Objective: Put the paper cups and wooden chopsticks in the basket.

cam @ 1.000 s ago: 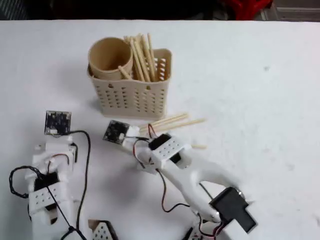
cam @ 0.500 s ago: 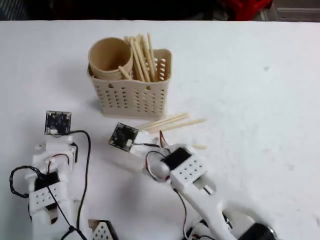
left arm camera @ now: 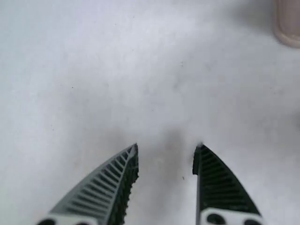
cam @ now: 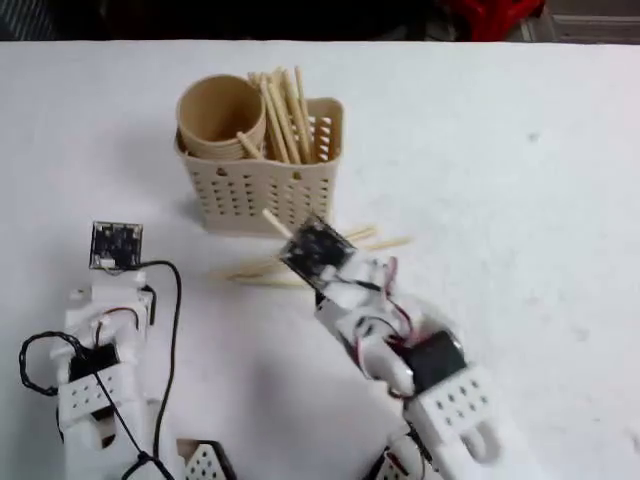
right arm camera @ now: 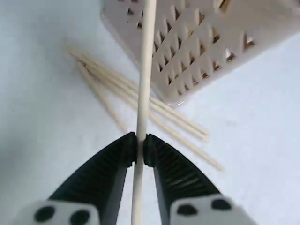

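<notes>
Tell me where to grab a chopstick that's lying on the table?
Probably its middle, from straight above, straddling it crosswise: it lies flat and thin. The stray chopstick splayed off the bundle by the basket looks easiest, with bare table around it.

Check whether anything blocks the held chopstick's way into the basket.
Only the basket itself: the chopstick in the right pincer points at its perforated front wall, so it likely must rise over the rim. Inside, the paper cup and standing chopsticks crowd the opening.

Paper cup (cam: 220, 112) inside basket (cam: 265, 195); loose chopsticks (cam: 395, 242) before it.
</notes>
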`<act>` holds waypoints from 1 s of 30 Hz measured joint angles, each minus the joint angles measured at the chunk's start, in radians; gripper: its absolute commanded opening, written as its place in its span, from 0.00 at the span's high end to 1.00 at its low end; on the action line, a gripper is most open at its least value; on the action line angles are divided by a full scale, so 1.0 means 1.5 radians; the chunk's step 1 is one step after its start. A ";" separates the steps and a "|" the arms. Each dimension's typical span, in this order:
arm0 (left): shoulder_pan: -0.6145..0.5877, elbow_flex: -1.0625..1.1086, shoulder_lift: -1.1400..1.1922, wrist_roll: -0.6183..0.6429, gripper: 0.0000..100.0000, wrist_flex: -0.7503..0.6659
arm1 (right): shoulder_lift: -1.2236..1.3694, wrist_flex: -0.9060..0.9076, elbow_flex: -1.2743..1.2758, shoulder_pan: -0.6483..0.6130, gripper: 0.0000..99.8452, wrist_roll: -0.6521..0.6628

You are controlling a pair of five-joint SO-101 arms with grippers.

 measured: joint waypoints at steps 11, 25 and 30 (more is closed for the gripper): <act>0.000 0.000 0.000 0.000 0.80 0.000 | -0.083 0.017 -0.287 0.007 0.98 -0.088; 0.000 0.000 0.000 0.000 0.80 0.000 | 0.250 -0.464 -0.338 0.007 0.98 -0.090; 0.000 0.000 0.000 0.000 0.80 0.000 | 0.306 -0.533 -0.338 0.007 0.98 -0.092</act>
